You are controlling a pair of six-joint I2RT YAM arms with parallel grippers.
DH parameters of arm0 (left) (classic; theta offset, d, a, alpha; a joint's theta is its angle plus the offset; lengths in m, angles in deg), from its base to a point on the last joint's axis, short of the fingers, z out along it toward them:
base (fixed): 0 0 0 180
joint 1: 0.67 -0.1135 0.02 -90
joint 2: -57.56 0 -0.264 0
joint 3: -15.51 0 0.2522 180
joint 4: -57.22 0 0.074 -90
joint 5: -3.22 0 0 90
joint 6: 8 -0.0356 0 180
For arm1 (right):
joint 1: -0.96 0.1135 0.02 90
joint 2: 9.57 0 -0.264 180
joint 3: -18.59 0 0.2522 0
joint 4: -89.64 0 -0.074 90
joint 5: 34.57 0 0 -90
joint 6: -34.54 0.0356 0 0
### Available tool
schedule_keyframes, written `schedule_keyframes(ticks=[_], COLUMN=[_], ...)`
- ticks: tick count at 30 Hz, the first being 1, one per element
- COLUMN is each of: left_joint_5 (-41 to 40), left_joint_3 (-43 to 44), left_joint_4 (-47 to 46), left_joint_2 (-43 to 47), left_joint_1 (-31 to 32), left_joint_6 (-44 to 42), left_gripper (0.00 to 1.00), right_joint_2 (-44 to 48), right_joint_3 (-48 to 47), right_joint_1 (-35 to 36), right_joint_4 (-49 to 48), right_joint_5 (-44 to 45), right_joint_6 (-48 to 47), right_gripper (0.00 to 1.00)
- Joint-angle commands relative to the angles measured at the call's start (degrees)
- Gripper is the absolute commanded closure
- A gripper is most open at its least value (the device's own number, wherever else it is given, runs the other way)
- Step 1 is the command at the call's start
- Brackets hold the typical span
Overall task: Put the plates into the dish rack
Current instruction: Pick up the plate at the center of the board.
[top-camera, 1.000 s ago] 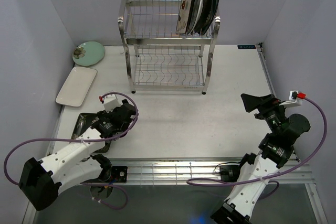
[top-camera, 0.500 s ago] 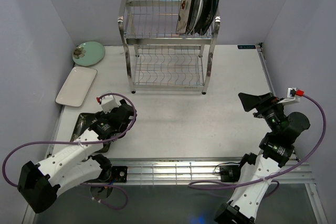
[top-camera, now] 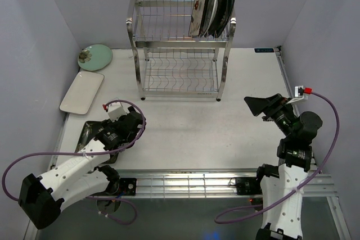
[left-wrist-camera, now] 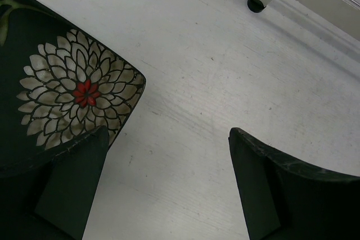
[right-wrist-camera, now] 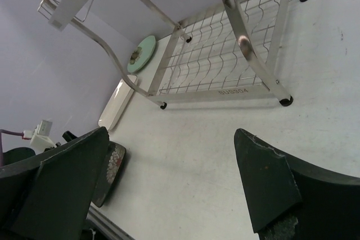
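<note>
The steel dish rack (top-camera: 180,54) stands at the back; several plates (top-camera: 214,9) stand upright in the right end of its upper tier. A pale green round plate (top-camera: 95,57) and a white rectangular plate (top-camera: 82,92) lie at the far left. A dark floral square plate (top-camera: 89,133) lies at the near left, partly under my left arm. My left gripper (left-wrist-camera: 169,184) is open and empty over bare table, its left finger over that plate's corner (left-wrist-camera: 84,91). My right gripper (top-camera: 261,107) is open and empty, held above the right side of the table.
The right wrist view shows the rack's empty lower tier (right-wrist-camera: 225,60), the green plate (right-wrist-camera: 140,53), the white plate (right-wrist-camera: 118,104) and the dark floral plate (right-wrist-camera: 111,172). A rack foot (left-wrist-camera: 256,4) shows ahead of the left gripper. Purple walls close in on both sides.
My right gripper has swung left in the top view, still open. My left arm has barely shifted.
</note>
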Motion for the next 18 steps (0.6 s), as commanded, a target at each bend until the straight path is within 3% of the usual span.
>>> schedule_keyframes(ticks=[1, 7, 10, 14, 15, 18], left_joint_5=[-0.70, -0.61, -0.53, -0.53, -0.53, -0.44], left_joint_3=[0.77, 0.86, 1.03, 0.86, 0.77, 0.51], left_joint_4=[0.51, 0.25, 0.16, 0.25, 0.16, 0.16], left_joint_2=[1.74, 1.39, 0.77, 0.95, 1.47, 2.09], left_joint_1=[0.14, 0.14, 0.23, 0.23, 0.23, 0.31], left_joint_6=[0.35, -0.01, -0.18, -0.09, -0.09, 0.08], left_gripper=[0.02, 0.02, 0.02, 0.02, 0.02, 0.02], right_joint_2=[3.81, 2.49, 3.29, -0.83, -1.27, 0.38], right_joint_3=[-1.28, 2.76, 1.63, 2.93, 2.85, 2.58], right_joint_1=[2.44, 7.88, 19.03, 35.79, 38.19, 43.40], right_joint_4=[-3.01, -8.89, -6.55, -8.54, -8.64, -7.49], right_joint_5=[6.46, 8.73, 20.06, 28.78, 34.45, 39.59], right_joint_6=[0.41, 3.31, 0.52, -1.87, -2.83, -4.42], right_gripper=[0.02, 0.02, 0.04, 0.05, 0.05, 0.06])
